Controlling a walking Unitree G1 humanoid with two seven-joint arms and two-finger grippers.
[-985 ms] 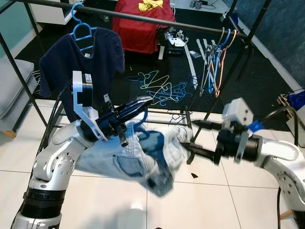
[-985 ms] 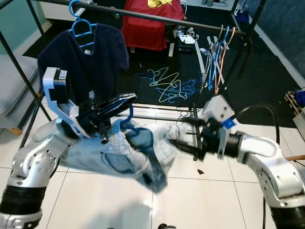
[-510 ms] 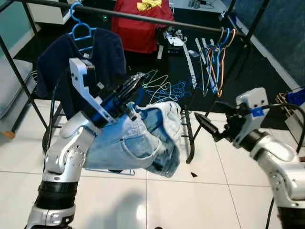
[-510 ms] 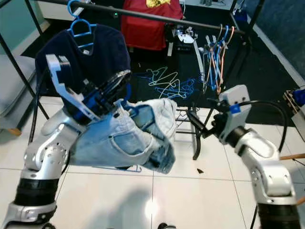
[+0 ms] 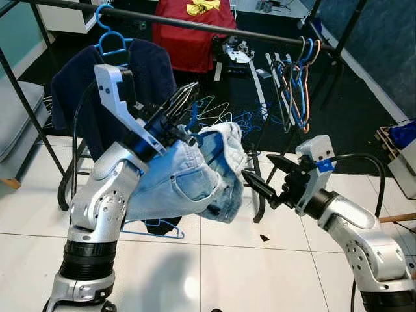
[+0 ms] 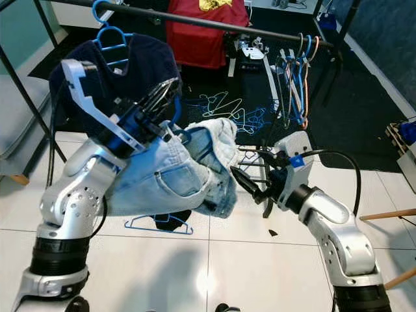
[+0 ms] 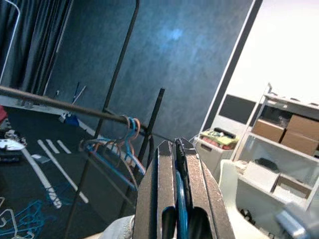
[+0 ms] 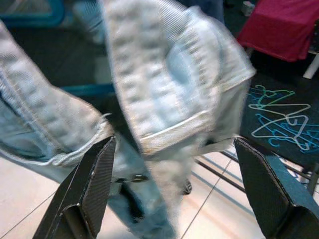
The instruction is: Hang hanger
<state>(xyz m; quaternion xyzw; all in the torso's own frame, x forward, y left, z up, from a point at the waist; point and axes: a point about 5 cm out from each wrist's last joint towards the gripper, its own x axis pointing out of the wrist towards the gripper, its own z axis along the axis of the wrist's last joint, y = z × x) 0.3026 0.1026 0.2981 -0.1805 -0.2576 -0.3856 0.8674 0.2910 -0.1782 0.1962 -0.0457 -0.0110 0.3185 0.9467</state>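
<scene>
My left gripper (image 5: 185,94) is raised below the black rail (image 5: 195,23) and is shut on the hook of a blue hanger (image 7: 178,199). Light denim shorts (image 5: 188,175) hang from that hanger, below my left gripper. Just right of the shorts, my right gripper (image 5: 263,175) stands open, its fingers (image 8: 92,189) spread wide with the denim (image 8: 174,84) close in front of them and nothing held.
A navy t-shirt (image 5: 78,84) on a blue hanger (image 5: 107,36) hangs at the rail's left. Several bare hangers (image 5: 296,84) hang at its right end. Loose hangers (image 5: 221,114) lie on the dark floor beyond, one (image 5: 153,227) on the tiles. Red cloth (image 5: 188,32) behind, grey seat (image 5: 16,123) left.
My left arm has lifted the hanger and shorts up from low in front of me towards the rail. The right gripper let go of the shorts, drew back, then came close again, open.
</scene>
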